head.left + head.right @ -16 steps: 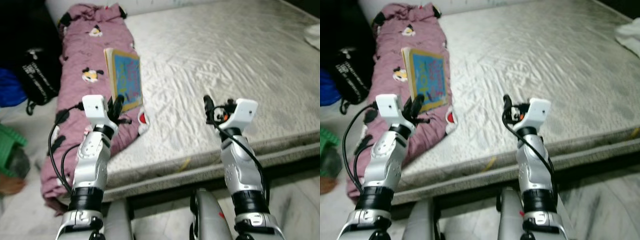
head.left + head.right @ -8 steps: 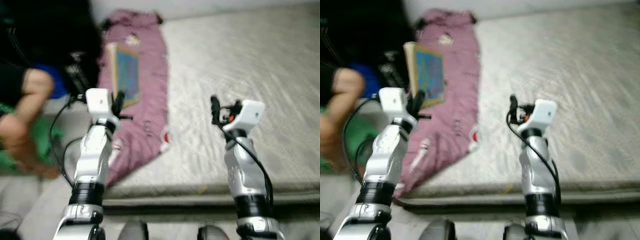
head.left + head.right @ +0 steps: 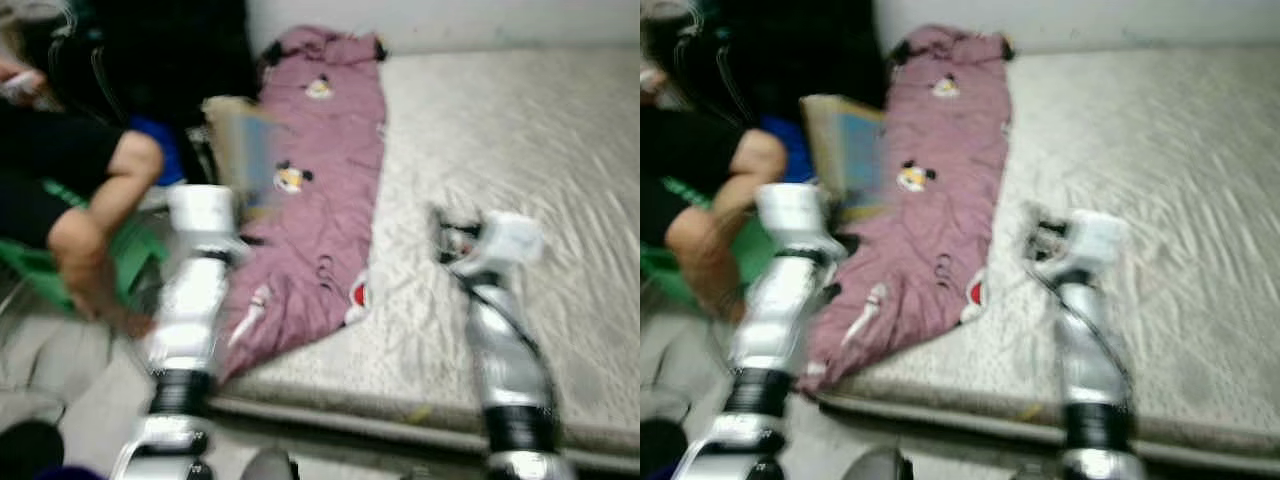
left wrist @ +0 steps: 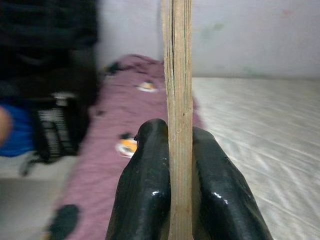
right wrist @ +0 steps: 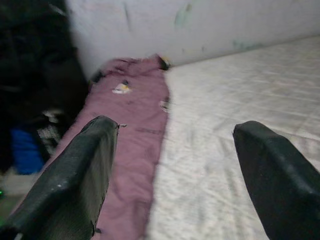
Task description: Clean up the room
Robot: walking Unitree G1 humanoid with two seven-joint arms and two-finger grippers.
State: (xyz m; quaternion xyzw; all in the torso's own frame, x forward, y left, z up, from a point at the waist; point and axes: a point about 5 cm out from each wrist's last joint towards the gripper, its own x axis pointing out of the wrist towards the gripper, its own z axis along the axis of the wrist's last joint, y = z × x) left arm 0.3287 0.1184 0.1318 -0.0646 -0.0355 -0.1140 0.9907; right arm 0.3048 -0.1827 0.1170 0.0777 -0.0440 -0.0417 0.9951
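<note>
1. The left gripper (image 4: 179, 195) has its two black fingers (image 4: 145, 190) pressed against both faces of a thin, flat picture book with a blue cover (image 3: 243, 150), gripping its lower edge so it stands upright, edge-on between them.
2. The book is held up in the air at the left edge of the bed, over the side of the pink cartoon-print garment (image 3: 320, 200) spread along the grey-white mattress (image 3: 520, 140).
3. The right gripper (image 5: 175, 175) is raised above the mattress, its fingers spread wide with nothing between them.
4. A person's bare legs rest beside a green stool (image 3: 140, 265) on the left; the head views are blurred.
</note>
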